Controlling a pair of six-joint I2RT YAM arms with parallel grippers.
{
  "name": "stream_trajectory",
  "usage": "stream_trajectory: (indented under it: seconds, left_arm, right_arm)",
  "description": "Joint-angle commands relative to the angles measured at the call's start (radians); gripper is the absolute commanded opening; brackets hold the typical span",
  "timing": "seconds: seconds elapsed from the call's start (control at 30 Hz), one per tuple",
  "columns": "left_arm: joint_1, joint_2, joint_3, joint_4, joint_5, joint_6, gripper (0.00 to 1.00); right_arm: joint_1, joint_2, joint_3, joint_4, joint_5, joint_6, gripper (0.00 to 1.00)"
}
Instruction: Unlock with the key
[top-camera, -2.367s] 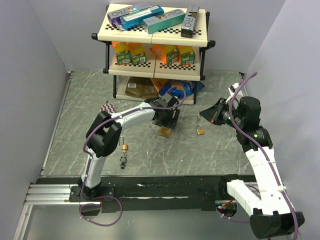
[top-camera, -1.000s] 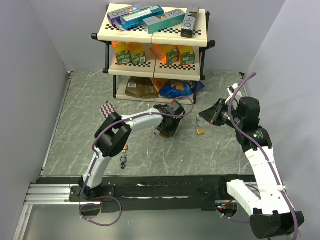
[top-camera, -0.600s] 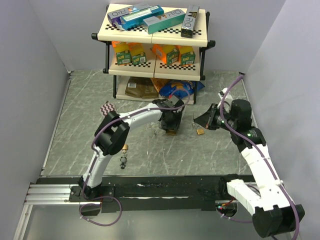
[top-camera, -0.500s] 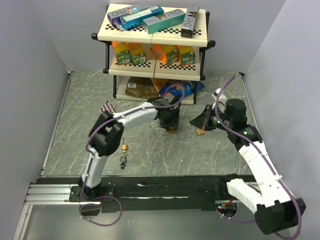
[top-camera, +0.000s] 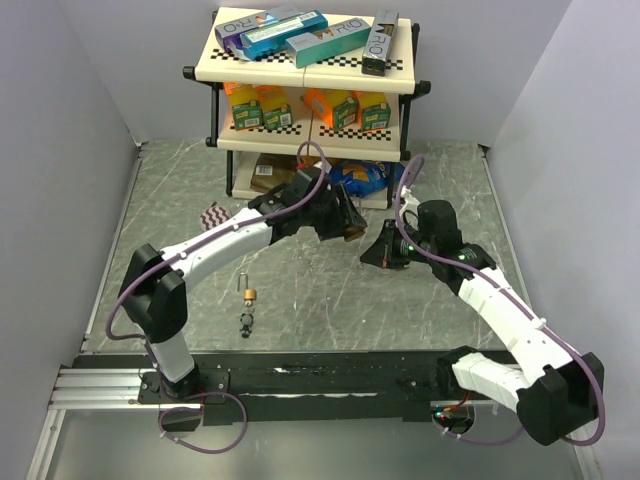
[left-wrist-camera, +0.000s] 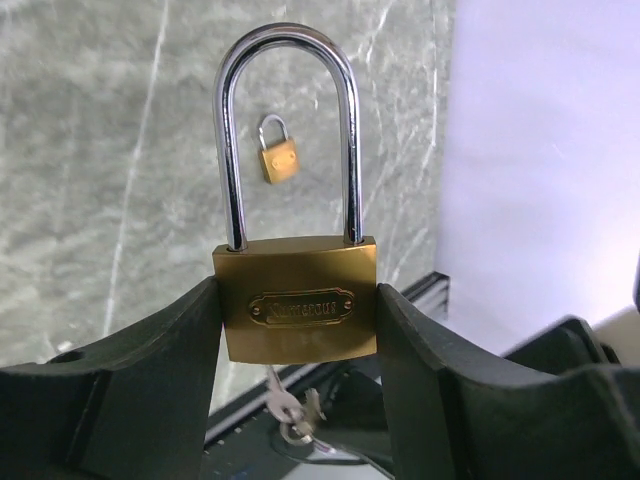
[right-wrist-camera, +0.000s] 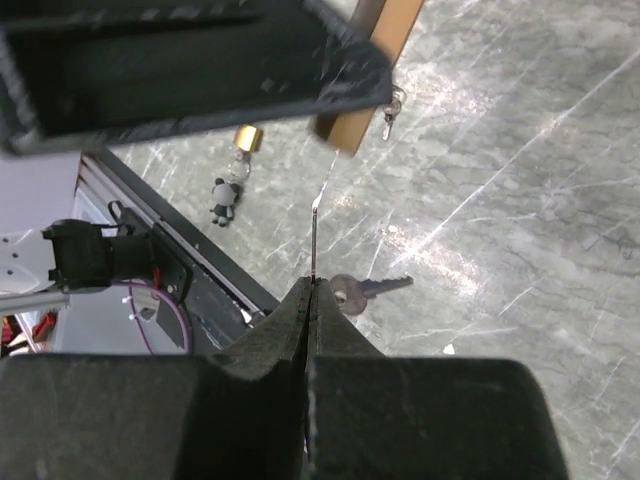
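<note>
Padlock (left-wrist-camera: 298, 310) sits up in the air just in front of the shelf (top-camera: 310, 90), squeezed in the left claw (top-camera: 348, 228), so the right claw (right-wrist-camera: 310, 285), pinched tight on a thin sliver (right-wrist-camera: 313, 240) that may be the key, should move slowly and line it up with the keyhole.

Padlock (left-wrist-camera: 298, 310) body satin brass, shackle (left-wrist-camera: 231, 150) glossy chrome; key (right-wrist-camera: 372, 288) dull metal; tabletop (left-wrist-camera: 90, 150) smooth grey marble-look; fingers (left-wrist-camera: 150, 380) matt blk plastic.
</note>
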Motion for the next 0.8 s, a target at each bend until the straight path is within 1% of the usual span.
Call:
stream_trajectory:
  seconds: [0.0, 0.23, 0.77]
  left_arm:
    - [-0.012, -0.074, -0.047, 0.112, 0.045, -0.087, 0.01]
    - [-0.022, -0.103, -0.082, 0.129, 0.035, -0.101, 0.01]
    - [-0.035, -0.100, -0.064, 0.127, 0.018, -0.101, 0.01]
  right_arm:
    - [0.007, 0.006, 0.000, 0.067, 0.010, 0.017, 0.00]
    - [0.007, 0.003, -0.005, 0.076, 0.022, 0.027, 0.00]
    - [0.007, 0.073, 0.014, 0.033, 0.019, 0.023, 0.00]
